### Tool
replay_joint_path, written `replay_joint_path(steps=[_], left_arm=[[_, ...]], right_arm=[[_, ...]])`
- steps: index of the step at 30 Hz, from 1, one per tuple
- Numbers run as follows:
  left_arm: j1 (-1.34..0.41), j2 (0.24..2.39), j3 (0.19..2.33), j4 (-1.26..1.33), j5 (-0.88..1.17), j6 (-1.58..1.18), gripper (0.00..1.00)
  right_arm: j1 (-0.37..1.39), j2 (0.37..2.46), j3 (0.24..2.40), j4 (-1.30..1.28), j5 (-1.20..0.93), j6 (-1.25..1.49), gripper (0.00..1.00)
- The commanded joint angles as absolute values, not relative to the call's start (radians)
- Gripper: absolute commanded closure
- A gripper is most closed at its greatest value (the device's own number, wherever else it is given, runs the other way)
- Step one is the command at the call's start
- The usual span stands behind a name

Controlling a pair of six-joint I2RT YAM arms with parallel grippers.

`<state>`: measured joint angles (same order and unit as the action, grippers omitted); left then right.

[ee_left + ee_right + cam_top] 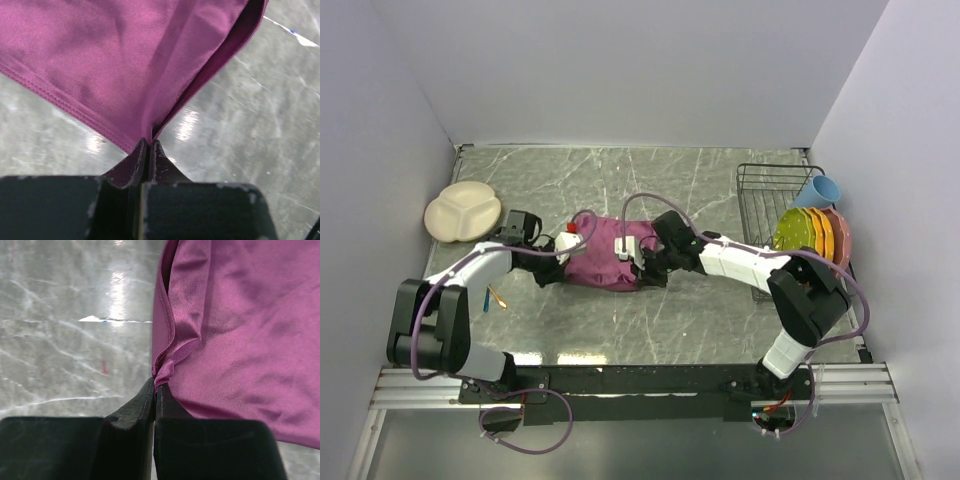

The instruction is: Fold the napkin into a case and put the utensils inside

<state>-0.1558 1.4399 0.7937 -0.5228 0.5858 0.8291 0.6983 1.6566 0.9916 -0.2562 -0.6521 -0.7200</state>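
Fold step on: my L pincer (149, 144) & R pincer (155, 384) both clamped shut on napkin (603, 258) corners, cloth bunched right of cream plate (463, 212). Next I'd need an even carry-over, laid flat. Utensils (490, 297) lie on near side of plate.

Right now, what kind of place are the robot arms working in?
Probably a robot practice booth dressed like a kitchen: plain walls box in a marble-look table, with a wire dish rack of coloured plates and a cream divided plate.
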Motion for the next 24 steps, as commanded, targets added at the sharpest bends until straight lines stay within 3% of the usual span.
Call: replay_joint_path(steps=[1,5,6,7,8,11,16,24], left_arm=[[-0.175,1.368,0.747,-0.534,0.592,0.890,0.99],[-0.181,1.341,0.727,-0.535,0.577,0.902,0.96],[-0.179,1.339,0.727,-0.540,0.575,0.905,0.93],[-0.181,1.335,0.732,-0.549,0.575,0.917,0.84],[-0.181,1.332,0.735,-0.575,0.577,0.926,0.77],[-0.176,1.298,0.752,-0.639,0.583,0.945,0.61],[-0.143,1.238,0.819,-0.753,0.630,0.963,0.50],[-0.169,1.351,0.879,-0.627,0.632,0.816,0.54]], right_arm=[[0.733,1.588,0.968,-0.247,-0.660,-0.664,1.00],[0.752,1.591,0.963,-0.267,-0.670,-0.643,0.98],[0.750,1.594,0.969,-0.285,-0.675,-0.640,0.90],[0.750,1.597,0.977,-0.301,-0.678,-0.634,0.80],[0.752,1.598,0.986,-0.316,-0.687,-0.627,0.62],[0.747,1.571,1.031,-0.376,-0.675,-0.569,0.41],[0.675,1.497,1.092,-0.449,-0.669,-0.367,0.36],[0.468,1.612,1.190,-0.524,-0.683,-0.051,0.42]])
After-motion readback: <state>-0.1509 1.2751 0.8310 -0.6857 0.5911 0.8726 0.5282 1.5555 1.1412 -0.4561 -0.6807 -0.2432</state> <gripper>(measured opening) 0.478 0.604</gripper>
